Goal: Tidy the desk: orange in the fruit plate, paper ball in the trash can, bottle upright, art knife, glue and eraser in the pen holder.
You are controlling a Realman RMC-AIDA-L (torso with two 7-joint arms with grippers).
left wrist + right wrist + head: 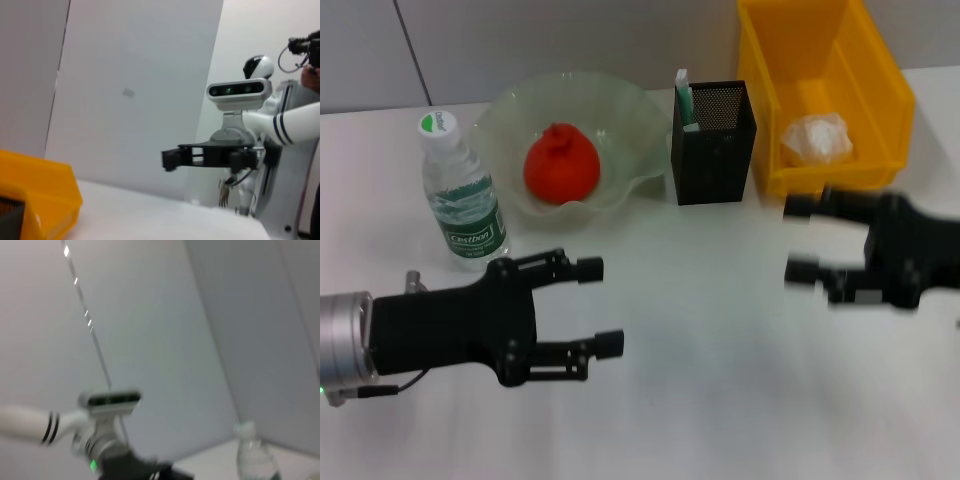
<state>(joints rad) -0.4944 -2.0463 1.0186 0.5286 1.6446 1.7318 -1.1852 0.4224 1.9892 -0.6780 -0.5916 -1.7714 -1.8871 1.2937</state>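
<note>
The orange lies in the pale green fruit plate. In the yellow trash can sits the paper ball. The bottle stands upright left of the plate. A white-and-green stick pokes out of the black pen holder; I cannot tell whether it is the glue or the art knife. The eraser is out of view. My left gripper hovers open and holds nothing, in front of the plate. Open and blurred, my right gripper hangs in front of the trash can.
The trash can and a corner of the pen holder show in the left wrist view, with the wall behind. The right wrist view shows the bottle. The white table spreads between both grippers.
</note>
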